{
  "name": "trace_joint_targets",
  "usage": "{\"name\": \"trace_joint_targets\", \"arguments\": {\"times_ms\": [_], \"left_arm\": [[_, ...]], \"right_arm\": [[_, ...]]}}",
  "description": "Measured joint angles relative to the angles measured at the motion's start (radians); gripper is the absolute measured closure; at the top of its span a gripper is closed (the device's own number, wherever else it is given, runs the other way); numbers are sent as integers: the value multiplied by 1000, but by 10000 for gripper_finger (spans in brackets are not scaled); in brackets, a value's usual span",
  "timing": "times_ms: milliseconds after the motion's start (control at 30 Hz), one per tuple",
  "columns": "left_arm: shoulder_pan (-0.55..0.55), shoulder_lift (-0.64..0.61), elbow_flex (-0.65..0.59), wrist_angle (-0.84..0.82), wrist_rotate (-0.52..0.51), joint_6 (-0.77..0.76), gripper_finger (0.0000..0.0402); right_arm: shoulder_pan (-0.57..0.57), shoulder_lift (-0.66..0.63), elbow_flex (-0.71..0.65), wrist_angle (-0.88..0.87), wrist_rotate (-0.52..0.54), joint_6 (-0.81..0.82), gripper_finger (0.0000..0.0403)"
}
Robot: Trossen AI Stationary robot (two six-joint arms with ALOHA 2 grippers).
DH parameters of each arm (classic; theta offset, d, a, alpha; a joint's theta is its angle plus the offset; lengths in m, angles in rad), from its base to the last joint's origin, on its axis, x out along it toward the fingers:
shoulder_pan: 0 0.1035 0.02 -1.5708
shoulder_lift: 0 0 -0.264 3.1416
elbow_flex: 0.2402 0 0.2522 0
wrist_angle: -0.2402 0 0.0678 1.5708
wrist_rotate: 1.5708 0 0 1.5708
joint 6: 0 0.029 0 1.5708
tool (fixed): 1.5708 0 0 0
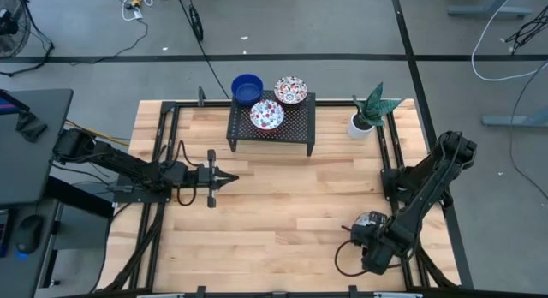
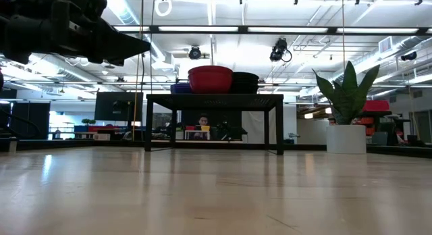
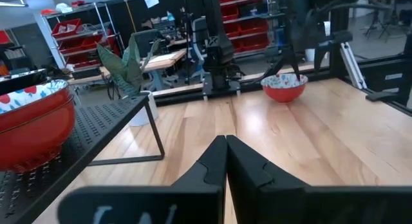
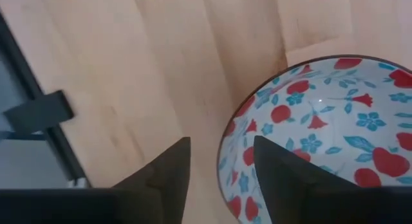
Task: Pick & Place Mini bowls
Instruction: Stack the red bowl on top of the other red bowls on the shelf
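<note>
Two floral mini bowls (image 1: 266, 116) (image 1: 290, 90) sit on a black perforated stand (image 1: 295, 127), and a blue bowl (image 1: 247, 88) is at its far left corner. A third floral bowl (image 4: 322, 127), red outside (image 3: 284, 87), rests on the table near the right near corner. My right gripper (image 4: 222, 179) is open above this bowl (image 1: 370, 221), pointing down, with one finger inside the rim and one outside. My left gripper (image 1: 229, 177) is shut and hovers left of centre, pointing right. In the low view it (image 2: 138, 44) shows above the table. My right gripper straddles the floral bowl's rim (image 4: 225, 153) from above, one finger (image 4: 283, 179) inside the bowl and the other (image 4: 164, 176) outside it. Whether either finger touches the rim, I cannot tell. The bowl stands upright on the table.
A white pot with a green plant (image 1: 366, 116) stands at the far right, beside the stand. Black frame rails (image 1: 163, 144) run along the table's left and right sides. Bare wood (image 1: 291, 195) lies between the two arms.
</note>
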Motion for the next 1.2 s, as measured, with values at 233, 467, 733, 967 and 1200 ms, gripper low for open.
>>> {"name": "trace_joint_targets", "arguments": {"times_ms": [233, 467, 733, 967, 1200], "left_arm": [[0, 0, 0, -1, 0, -4, 387], [0, 0, 0, -3, 1, -27, 387], [0, 0, 0, -11, 1, -61, 387], [0, 1, 0, -13, 3, -82, 387], [-2, 1, 0, -16, 5, -133, 387]], "right_arm": [[0, 51, -4, -1, 0, -35, 244], [0, 80, -4, -21, -1, -65, 289], [0, 75, -4, -42, 0, -77, 364], [-30, 74, 46, -92, 21, -191, 394], [-169, 76, 164, -118, 167, -555, 397]]}}
